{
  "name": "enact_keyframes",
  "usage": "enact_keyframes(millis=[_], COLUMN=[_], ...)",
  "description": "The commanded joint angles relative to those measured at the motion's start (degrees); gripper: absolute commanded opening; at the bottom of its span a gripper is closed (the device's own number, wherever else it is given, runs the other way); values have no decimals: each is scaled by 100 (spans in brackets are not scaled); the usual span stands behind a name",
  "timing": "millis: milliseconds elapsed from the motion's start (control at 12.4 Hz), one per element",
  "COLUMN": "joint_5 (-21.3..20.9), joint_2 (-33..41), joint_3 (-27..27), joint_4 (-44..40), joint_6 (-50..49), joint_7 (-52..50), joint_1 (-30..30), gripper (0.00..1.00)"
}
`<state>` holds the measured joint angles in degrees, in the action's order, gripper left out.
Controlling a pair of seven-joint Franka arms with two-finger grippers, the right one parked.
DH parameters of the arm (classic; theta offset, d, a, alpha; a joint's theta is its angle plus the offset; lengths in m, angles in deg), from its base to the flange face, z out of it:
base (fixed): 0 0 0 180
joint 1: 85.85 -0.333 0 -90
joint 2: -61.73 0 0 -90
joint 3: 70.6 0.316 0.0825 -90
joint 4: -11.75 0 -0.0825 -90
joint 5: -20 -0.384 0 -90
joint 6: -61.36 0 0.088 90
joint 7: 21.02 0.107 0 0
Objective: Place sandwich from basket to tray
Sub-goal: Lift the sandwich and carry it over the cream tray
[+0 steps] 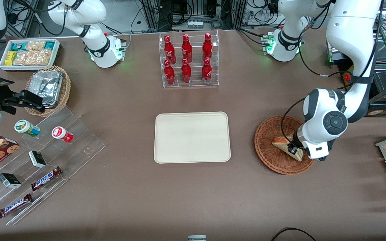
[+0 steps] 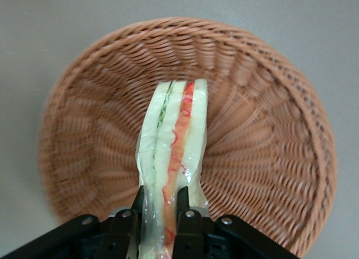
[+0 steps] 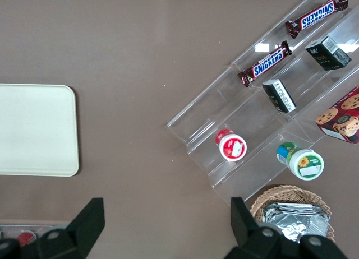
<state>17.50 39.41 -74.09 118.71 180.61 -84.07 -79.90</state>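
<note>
One claw clamped on sandwich, fingers pinching its wrapped end, w/ wedge standing on edge in basket; tray bare on desk, toward parked arm's end from basket.

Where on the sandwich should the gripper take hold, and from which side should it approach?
Grip across the two flat bread faces at one end of the wedge, coming down from above. The sandwich stands on edge in the basket, its filling layers facing up, so the faces are free. The gripper is already there, its fingers closed on both faces. Squeeze gently; it is probably soft.
</note>
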Motion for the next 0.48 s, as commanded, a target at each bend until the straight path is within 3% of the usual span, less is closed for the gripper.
enact_keyframes(millis=[0,162,404], joint_5=[-241,-277,-260], joint_2=[333,272,-9], joint_3=[15,15,15], joint_4=[-1049,-1780,-2091], joint_6=[-1942,-2607,-2486], joint_7=[547,469,512], joint_1=[387,913,1705], gripper=[0,0,0])
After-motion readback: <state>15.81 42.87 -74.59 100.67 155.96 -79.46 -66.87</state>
